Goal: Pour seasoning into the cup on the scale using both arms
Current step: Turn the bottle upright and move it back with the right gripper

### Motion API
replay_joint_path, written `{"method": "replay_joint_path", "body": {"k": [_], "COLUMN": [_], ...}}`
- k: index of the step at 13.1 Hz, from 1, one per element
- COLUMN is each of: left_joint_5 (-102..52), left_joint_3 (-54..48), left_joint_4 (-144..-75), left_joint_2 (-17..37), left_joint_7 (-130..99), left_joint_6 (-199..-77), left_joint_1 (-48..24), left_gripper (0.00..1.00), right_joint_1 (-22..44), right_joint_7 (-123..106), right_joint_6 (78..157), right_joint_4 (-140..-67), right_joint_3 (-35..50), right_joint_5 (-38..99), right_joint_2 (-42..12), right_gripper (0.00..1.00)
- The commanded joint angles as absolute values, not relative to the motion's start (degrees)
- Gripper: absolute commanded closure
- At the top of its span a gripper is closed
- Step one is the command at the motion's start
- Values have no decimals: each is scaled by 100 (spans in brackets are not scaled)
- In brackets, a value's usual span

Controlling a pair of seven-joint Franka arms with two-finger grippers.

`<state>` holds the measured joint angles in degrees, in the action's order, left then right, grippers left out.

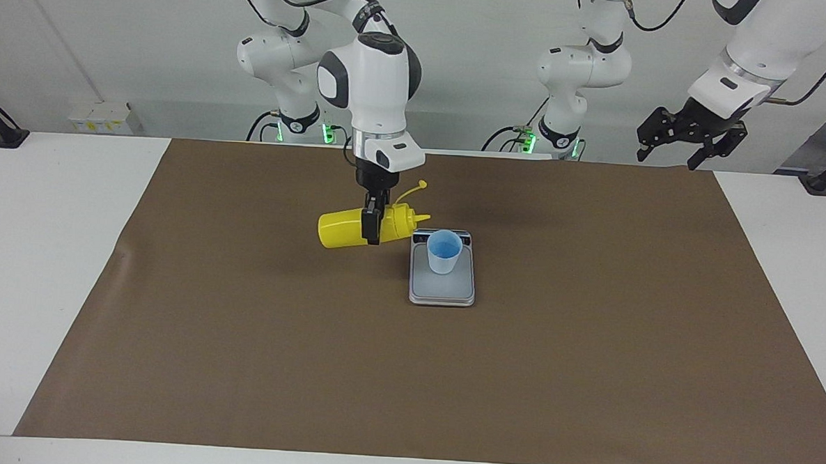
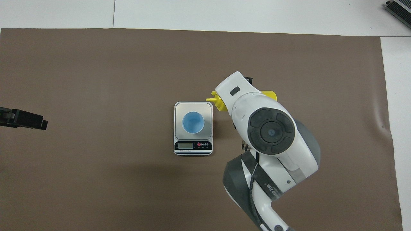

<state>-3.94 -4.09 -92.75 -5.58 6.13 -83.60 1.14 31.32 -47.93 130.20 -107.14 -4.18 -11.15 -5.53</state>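
Note:
My right gripper (image 1: pixel 372 230) is shut on the yellow seasoning bottle (image 1: pixel 340 230) and holds it on its side in the air, beside the scale (image 1: pixel 442 289). The nozzle (image 1: pixel 422 219) points toward the cup and stops about at the scale's edge, short of the cup's rim. The cap strap (image 1: pixel 413 189) sticks up. The pale-blue cup (image 1: pixel 444 251) stands upright on the scale's plate. In the overhead view the right arm covers most of the bottle (image 2: pixel 269 94); the cup (image 2: pixel 193 122) and scale (image 2: pixel 178 107) show fully. My left gripper (image 1: pixel 692 139) waits, raised and open, at the left arm's end of the table.
A brown mat (image 1: pixel 240 357) covers the middle of the white table (image 1: pixel 36 243). The scale's dark display strip (image 2: pixel 192 146) is on its edge nearer to the robots. The left gripper (image 2: pixel 24 119) shows at the edge of the overhead view.

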Motion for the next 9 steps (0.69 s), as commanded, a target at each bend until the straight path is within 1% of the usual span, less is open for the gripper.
{"method": "replay_joint_path", "body": {"k": [1,9], "left_joint_5": [-422,-422], "left_joint_3": [-439,-439], "left_joint_4": [-9439,-9439], "left_joint_2": [-721,-721], "left_joint_7": [580,580], "left_joint_6": [-8341,-8341], "left_joint_1": [193,193], "left_gripper": [0,0], "right_joint_1": [2813,1786], "right_joint_7": [-5280,-6950], "right_joint_6": [13245,13341], "right_joint_4": [-11004,-11021], "right_joint_3": [-352,-360], "right_joint_5": [-303,2563], "right_joint_2": [-281,-272], "right_gripper": [100,100]}}
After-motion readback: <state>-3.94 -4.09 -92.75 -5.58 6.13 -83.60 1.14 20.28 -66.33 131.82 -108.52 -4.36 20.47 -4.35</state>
